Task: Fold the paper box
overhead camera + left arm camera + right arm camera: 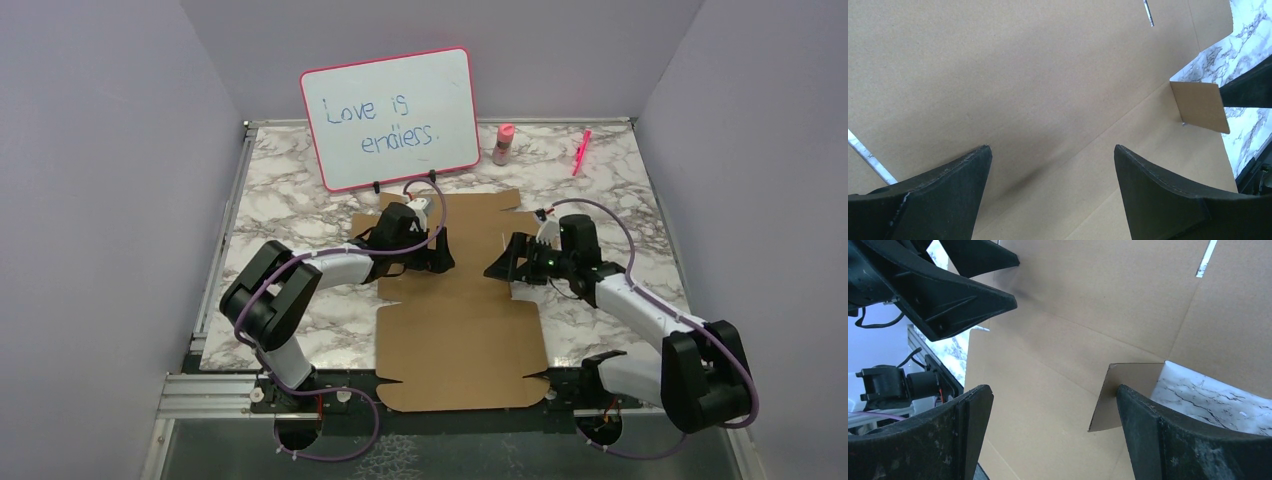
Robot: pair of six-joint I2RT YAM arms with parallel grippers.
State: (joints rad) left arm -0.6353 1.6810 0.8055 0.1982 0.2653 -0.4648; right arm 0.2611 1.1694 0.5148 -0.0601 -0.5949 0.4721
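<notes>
flat brown corrugated cardboard die-cut sheet lies unfolded on white marble-pattern table, mid-table between both arms, near edge at table front. left gripper spread wide, empty, over sheet's left part. right gripper likewise wide open, empty, close to small cardboard side tab standing up from sheet's right edge.

There is one paper box, a single flat die-cut sheet of brown cardboard, with one small tab standing up from it. There are two robot arms, the left arm and the right arm. They carry two grippers, the left gripper and the right gripper, each with two black fingers. One pink-framed whiteboard, one pink bottle and one pink marker share one marble table.
</notes>
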